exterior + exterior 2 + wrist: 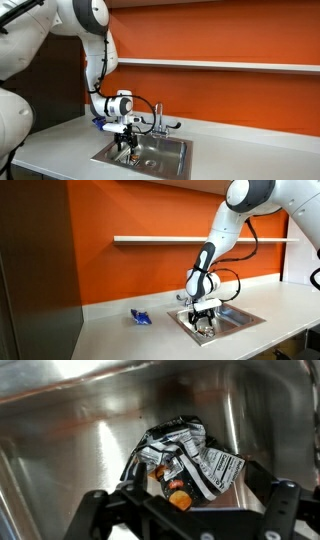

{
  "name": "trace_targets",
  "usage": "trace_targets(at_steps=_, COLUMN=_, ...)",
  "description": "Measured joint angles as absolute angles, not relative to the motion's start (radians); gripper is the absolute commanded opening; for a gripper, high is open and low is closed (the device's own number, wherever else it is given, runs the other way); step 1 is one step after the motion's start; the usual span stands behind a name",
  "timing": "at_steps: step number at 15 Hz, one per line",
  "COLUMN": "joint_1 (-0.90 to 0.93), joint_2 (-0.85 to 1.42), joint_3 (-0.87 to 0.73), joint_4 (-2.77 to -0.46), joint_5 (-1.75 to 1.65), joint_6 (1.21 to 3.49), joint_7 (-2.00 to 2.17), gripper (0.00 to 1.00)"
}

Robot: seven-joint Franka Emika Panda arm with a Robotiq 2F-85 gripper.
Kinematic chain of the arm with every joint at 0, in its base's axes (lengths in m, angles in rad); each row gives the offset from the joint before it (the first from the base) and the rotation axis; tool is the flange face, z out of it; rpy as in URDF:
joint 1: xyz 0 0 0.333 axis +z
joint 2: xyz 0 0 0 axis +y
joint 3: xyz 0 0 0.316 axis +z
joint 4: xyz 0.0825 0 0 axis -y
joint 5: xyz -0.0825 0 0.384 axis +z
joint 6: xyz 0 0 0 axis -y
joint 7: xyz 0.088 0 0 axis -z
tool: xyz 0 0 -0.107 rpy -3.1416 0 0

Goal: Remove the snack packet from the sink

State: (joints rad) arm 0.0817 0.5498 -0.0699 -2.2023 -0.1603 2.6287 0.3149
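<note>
The snack packet (190, 455) is crumpled, dark and silvery with printed text. It lies on the steel floor of the sink (70, 430), seen in the wrist view. My gripper (192, 482) is open, with one finger on each side of the packet and close to it. In both exterior views the gripper (124, 147) (205, 326) reaches down into the sink basin (165, 158) (243, 314). The packet itself is visible below the fingers there.
A chrome faucet (158, 122) stands at the back of the sink. A small bright blue object (141, 317) lies on the light counter (120, 335) beside the basin. A wall shelf (220, 65) runs along the orange wall above.
</note>
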Motion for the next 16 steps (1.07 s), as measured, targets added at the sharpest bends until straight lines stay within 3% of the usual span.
trace_targets(at_steps=16, joint_1=0.095, joint_2=0.677, joint_3=-0.103, joint_4=-2.106, joint_5=-0.104, joint_6=2.653, joint_7=0.315, gripper=1.00)
